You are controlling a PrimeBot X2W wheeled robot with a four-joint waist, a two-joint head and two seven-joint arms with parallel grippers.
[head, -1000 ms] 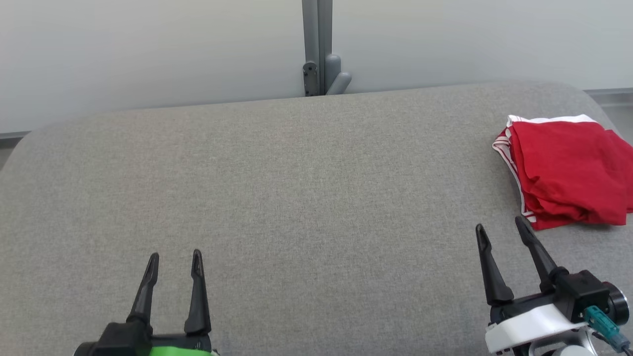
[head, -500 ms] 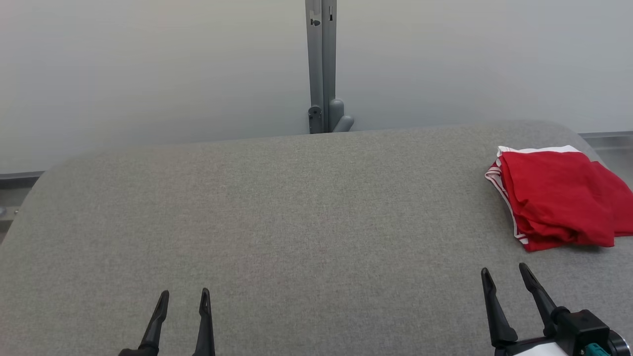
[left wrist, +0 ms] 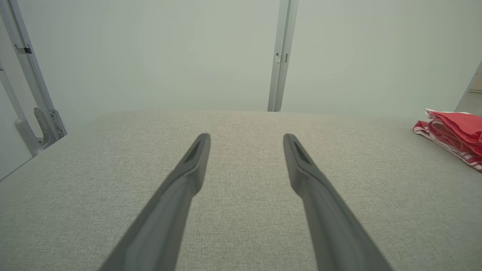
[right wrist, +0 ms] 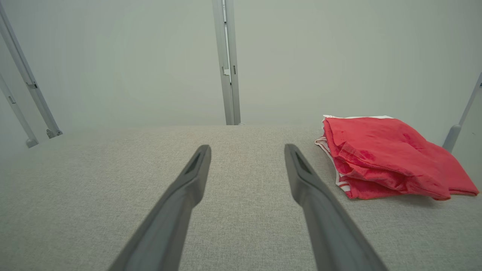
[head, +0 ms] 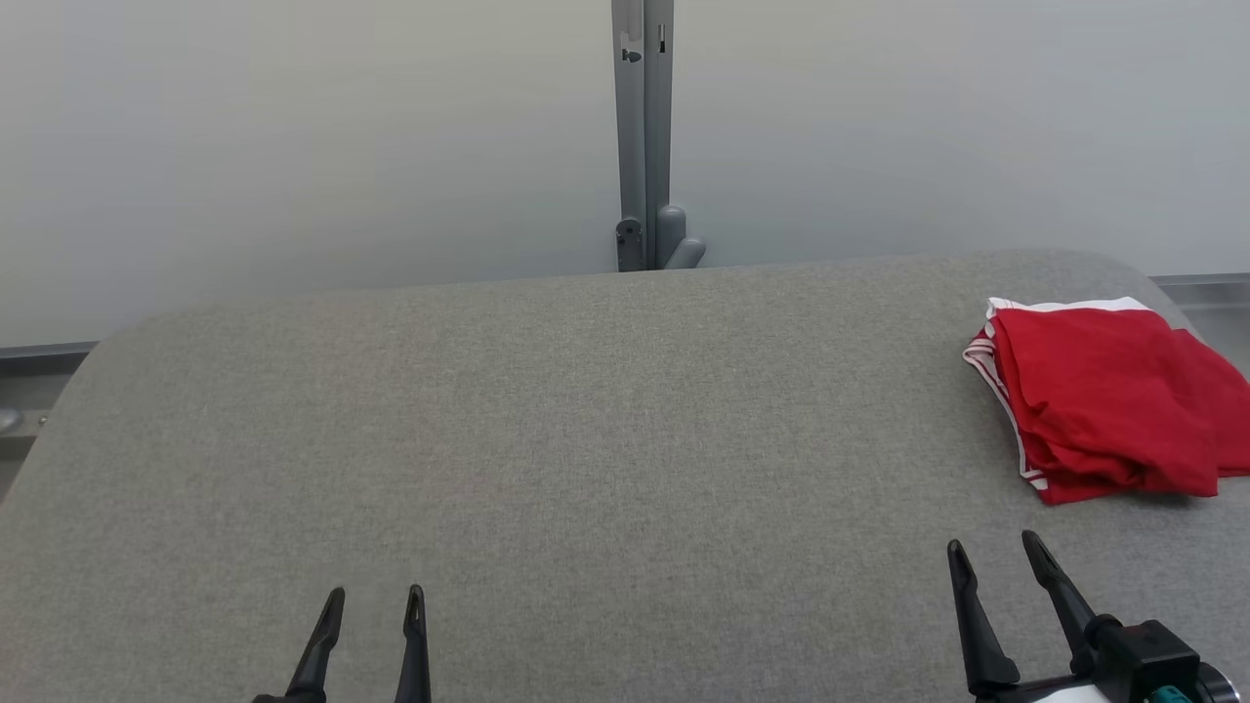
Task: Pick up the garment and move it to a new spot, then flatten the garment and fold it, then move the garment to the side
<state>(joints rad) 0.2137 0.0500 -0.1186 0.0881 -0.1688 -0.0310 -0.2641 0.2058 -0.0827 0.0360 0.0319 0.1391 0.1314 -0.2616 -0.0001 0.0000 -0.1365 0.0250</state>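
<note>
Since the earlier frame our head camera has tipped upward, so the whole scene sits lower in the head view. That shift is the camera's, not the things'. Measured against the cloth, our right tool (head: 992, 540) seems to have drawn back a little from the folded red cloth garment with white-striped edging (head: 1094, 395), which has kept its place.

The garment lies at the far right end of the grey fabric-covered worktop (head: 586, 420), close to its rounded corner. It is folded into a compact stack with a white band along its far edge. We judge that it sits there because the last step, moving it to the side, is already done.

Both tools are spread wide and hold nothing. The right one hovers near the garment's near edge but apart from it, and our left tool (head: 377, 591) hangs at the near left, well apart from it. We take this for a rest pose after letting go.

We find no brand, label or writing on the garment, the worktop or the grey metal post (head: 643, 137) behind. The folds show small in the head view, so a tag may be tucked out of sight.
</note>
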